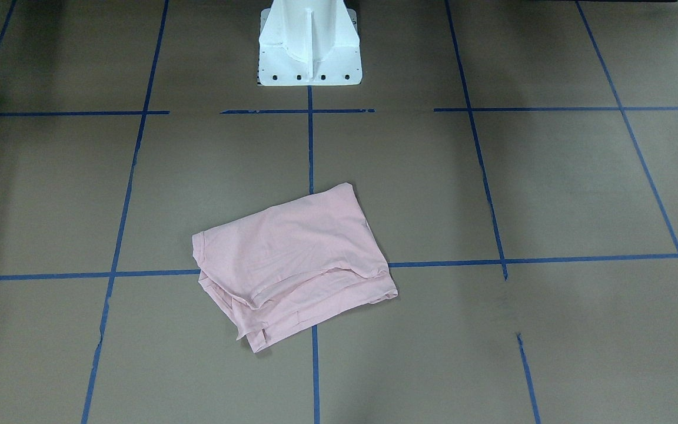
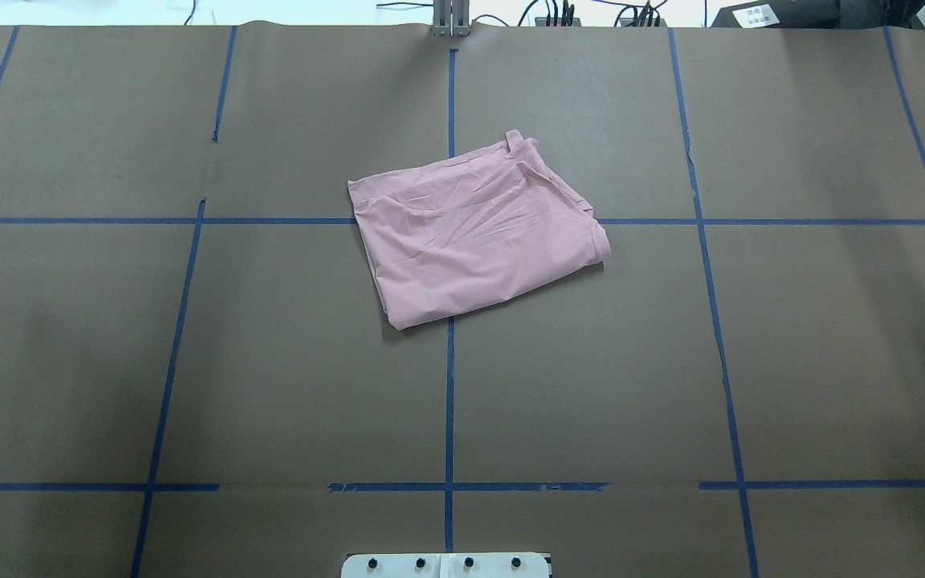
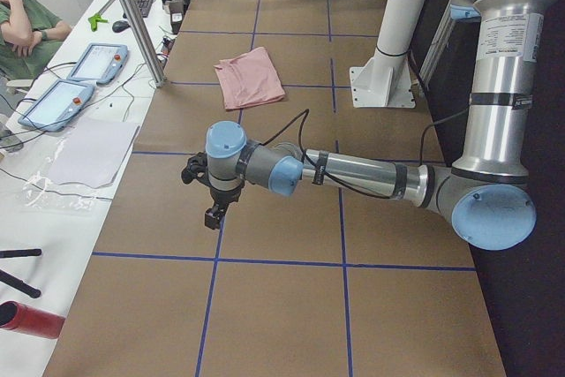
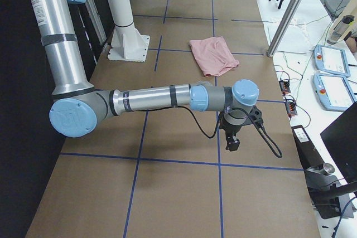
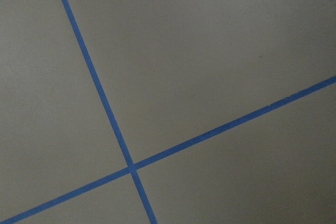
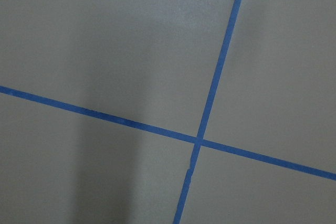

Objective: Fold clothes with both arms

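Your table (image 2: 832,361), brown-papered, marked with a blue tape grid (image 2: 449,401). You have on it: one folded pink T-shirt (image 2: 474,229), flat, between left gripper (image 3: 214,216) and right gripper (image 4: 232,144), well apart from both; one white pedestal base (image 1: 309,59).

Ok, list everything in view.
shirt: 1, pale pink, folded, mid-table over a tape crossing
table: 1, brown, under it all
tape: grid, blue, across table
pedestal: 1, white, table's robot edge
pendants: 2, grey, side bench
person: 1, green top, by bench
left arm: 1, silver, blue caps, over bare table
right arm: 1, same, over bare table
left tool: 1, black, pointing down, off the shirt
right tool: 1, black, pointing down, off the shirt
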Robot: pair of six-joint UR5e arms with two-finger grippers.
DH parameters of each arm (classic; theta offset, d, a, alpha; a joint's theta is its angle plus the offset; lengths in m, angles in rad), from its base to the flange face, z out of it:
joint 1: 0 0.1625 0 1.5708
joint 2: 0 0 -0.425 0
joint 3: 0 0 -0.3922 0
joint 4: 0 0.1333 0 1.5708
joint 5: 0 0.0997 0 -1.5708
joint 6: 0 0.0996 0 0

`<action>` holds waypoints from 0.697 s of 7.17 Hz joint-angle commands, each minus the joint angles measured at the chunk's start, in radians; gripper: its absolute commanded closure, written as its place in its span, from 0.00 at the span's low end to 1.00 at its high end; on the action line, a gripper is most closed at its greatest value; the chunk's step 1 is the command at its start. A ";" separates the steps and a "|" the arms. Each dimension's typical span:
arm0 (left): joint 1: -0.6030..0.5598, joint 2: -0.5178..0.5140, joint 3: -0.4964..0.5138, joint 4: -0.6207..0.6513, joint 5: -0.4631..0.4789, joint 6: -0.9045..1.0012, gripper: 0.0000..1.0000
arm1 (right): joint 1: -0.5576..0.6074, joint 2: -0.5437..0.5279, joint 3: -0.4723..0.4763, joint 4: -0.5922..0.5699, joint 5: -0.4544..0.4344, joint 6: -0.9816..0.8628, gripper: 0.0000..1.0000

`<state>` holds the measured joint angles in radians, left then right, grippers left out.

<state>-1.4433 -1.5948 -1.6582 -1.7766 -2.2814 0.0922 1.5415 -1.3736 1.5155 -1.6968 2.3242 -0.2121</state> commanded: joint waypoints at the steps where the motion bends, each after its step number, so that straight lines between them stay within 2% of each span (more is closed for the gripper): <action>1: -0.002 0.022 0.009 0.075 0.006 0.009 0.00 | 0.000 -0.038 0.002 0.009 0.013 0.038 0.00; 2: -0.006 0.029 0.026 0.083 0.007 0.086 0.00 | 0.000 -0.038 0.006 0.014 0.027 0.159 0.00; 4: -0.011 0.032 0.061 0.085 0.005 0.132 0.00 | -0.001 -0.068 0.008 0.101 0.029 0.180 0.00; 5: -0.016 0.033 0.061 0.089 0.003 0.132 0.00 | -0.001 -0.076 0.005 0.109 0.029 0.180 0.00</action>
<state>-1.4547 -1.5639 -1.6027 -1.6924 -2.2767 0.2158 1.5407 -1.4372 1.5227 -1.6127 2.3522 -0.0403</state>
